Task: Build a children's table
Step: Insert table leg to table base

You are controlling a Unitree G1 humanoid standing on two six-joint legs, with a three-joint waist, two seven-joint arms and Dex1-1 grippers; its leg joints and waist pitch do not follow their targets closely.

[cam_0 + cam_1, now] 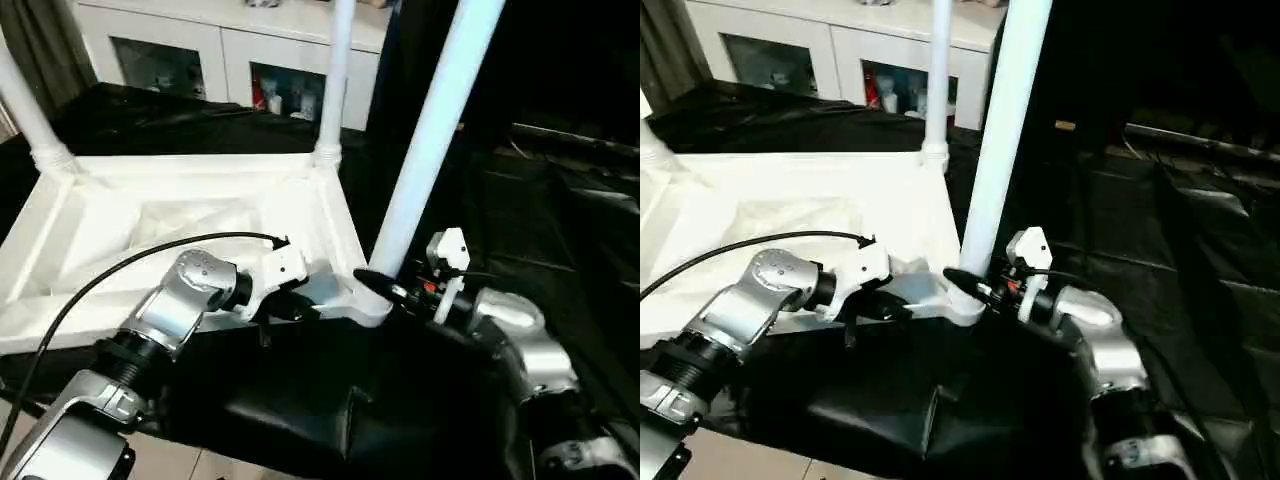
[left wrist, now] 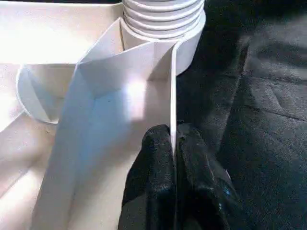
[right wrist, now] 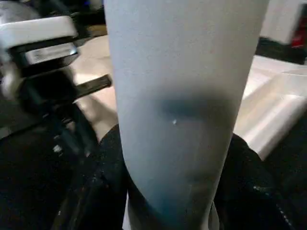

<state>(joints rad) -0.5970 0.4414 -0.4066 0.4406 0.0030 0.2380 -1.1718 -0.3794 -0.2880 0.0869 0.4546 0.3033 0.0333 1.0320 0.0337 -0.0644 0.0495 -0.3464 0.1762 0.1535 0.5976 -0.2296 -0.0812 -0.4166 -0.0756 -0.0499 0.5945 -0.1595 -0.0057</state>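
three legs stand in the upturned tabletop (image 1: 150, 230) on the black cloth (image 1: 300, 420): one at the far left corner (image 1: 25, 110), one at the far right corner (image 1: 333, 80), and the near right one (image 1: 430, 140), which looks like the step in hand, being seated or turned into its socket (image 1: 365, 300). on the left, the left gripper (image 2: 173, 167) is pressed together on the thin side wall of the tabletop just beside that socket; that pinch should hold firm so the top does not twist. on the right, the right gripper (image 1: 385, 285) has its fingers (image 3: 103, 172) wrapped around the leg's base, half spread by its width. i'd keep the leg straight over the socket while turning.

the fourth corner is cut off at the lower left, every leg's top runs out of frame, and how deep the thread sits can't be made out.
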